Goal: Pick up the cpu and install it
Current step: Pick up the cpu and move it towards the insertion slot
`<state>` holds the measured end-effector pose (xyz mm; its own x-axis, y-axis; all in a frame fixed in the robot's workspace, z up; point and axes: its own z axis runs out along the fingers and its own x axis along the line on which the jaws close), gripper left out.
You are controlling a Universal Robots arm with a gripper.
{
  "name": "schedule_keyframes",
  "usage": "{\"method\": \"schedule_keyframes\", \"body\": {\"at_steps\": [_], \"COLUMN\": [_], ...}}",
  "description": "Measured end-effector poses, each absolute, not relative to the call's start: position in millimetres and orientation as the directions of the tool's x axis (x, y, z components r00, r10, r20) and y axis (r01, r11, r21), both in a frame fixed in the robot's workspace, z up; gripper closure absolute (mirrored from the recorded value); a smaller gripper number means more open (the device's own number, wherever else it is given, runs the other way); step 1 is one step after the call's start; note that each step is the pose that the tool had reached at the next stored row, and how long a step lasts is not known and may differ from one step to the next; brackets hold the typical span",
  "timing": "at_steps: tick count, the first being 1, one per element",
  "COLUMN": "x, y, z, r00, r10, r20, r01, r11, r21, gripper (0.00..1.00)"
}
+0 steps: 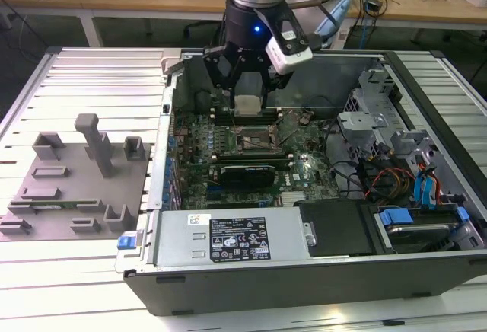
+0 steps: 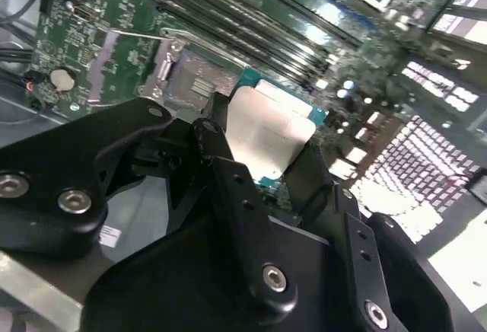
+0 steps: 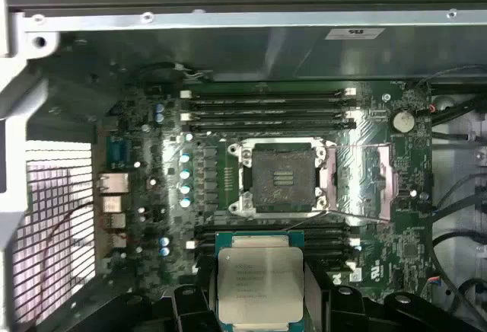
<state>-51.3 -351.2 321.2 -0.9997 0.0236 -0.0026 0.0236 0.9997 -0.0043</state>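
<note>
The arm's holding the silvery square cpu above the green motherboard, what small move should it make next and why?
Probably shift the hand across until the silvery square cpu sits over the open black socket; in the first wrist view the held chip looks offset from it.

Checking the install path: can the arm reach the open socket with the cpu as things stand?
Probably yes. The pincer holds the cpu above the board, the socket lies open and empty, nothing between them.
</note>
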Motion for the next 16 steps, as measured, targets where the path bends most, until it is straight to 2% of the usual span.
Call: {"method": "schedule_keyframes", "body": {"at_steps": [8, 16], "x": [-22.1, -23.2], "y": [-337.8, -334.2], "z": [299.7, 278.6], "r00": [-1.000, -1.000], "r10": [0.024, 0.023], "r20": [0.002, 0.003], "r01": [0.024, 0.023], "r11": [1.000, 1.000], "r21": [-0.004, -0.004], "gripper": [0.45, 0.45]}}
